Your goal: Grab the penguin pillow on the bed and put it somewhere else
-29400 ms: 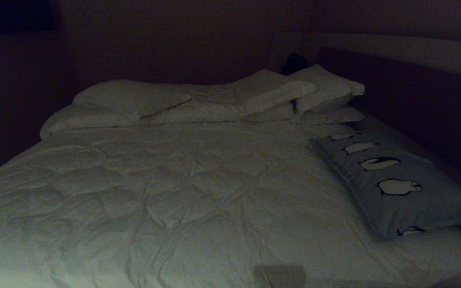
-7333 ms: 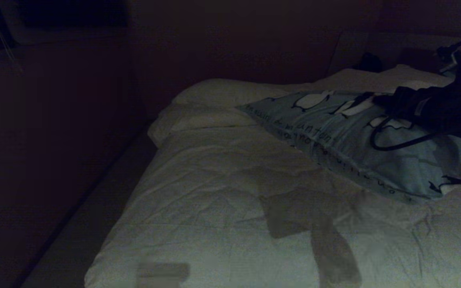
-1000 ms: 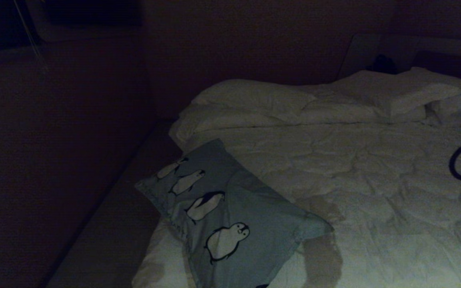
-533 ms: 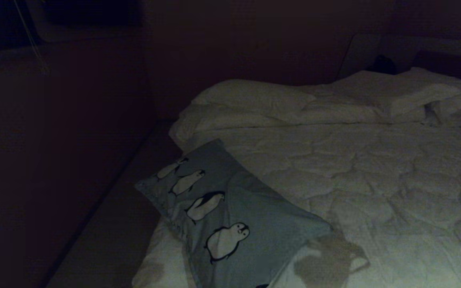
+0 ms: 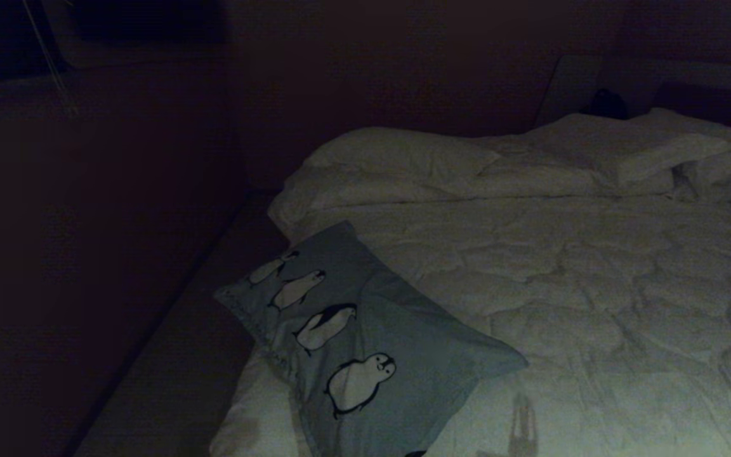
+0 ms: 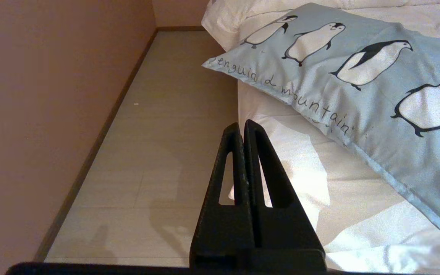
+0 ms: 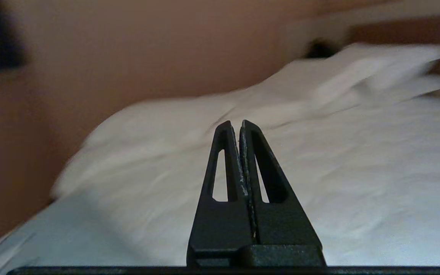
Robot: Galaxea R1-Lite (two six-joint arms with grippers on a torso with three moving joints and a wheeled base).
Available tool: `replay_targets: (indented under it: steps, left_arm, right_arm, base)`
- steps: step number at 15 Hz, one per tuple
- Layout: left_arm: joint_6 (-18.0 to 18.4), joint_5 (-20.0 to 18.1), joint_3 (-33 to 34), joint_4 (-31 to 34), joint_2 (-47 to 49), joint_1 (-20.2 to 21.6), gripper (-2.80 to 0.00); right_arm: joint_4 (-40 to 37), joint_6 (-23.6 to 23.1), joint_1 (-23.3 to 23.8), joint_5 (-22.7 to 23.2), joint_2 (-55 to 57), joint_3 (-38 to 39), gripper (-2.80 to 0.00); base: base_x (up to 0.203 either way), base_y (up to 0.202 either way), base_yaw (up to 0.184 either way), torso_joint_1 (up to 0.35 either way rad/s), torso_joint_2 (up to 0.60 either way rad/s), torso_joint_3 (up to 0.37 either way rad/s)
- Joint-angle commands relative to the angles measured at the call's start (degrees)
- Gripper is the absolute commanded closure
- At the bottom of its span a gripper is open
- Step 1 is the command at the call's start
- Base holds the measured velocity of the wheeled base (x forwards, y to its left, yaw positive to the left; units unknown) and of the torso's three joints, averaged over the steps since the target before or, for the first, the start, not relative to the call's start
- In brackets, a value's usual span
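Note:
The penguin pillow [image 5: 365, 343], pale blue-grey with a row of black-and-white penguins, lies flat at the near left corner of the bed [image 5: 594, 292], one end jutting past the mattress edge. In the left wrist view the penguin pillow [image 6: 357, 72] shows dark lettering along its edge. My left gripper [image 6: 241, 124] is shut and empty, low beside the bed's left edge, short of the pillow. My right gripper [image 7: 239, 125] is shut and empty, pointing level over the white duvet [image 7: 357, 172]. Neither arm shows in the head view.
Plain white pillows [image 5: 594, 152] are heaped at the head of the bed, with a dark object [image 5: 605, 103] behind them. A strip of pale floor [image 6: 174, 114] runs between the bed's left side and the wall [image 6: 52, 95].
The right arm's cable at the right edge of the head view a second ago has gone out of view, and its shadow on the duvet has shrunk toward the near edge. The pillow has not moved.

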State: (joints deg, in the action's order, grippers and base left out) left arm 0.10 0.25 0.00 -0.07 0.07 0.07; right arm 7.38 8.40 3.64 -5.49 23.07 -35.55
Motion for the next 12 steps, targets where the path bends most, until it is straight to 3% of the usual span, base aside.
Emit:
replay_targets:
  steps: [1,8,12]
  left_arm:
    - [-0.01,0.08,0.00,-0.01,0.01,0.01,0.00]
    - [-0.01,0.01,0.00,-0.01,0.01,0.01,0.00]
    - [-0.01,0.01,0.00,-0.01,0.01,0.01,0.00]
  right_arm:
    - [-13.72,0.06,-2.62,0.89,-4.50,0.17,0.00]
    - [-16.26,-0.57,-2.93,0.60,-15.23,7.65,0.00]
    - [-15.83,-6.76,-2.94,0.65,-19.84,10.71,0.00]
  base:
    - [0.000,0.000,0.000,0.000,0.00,0.000]
    - [0.000,0.000,0.000,0.000,0.00,0.000]
    - [0.000,0.000,0.000,0.000,0.00,0.000]
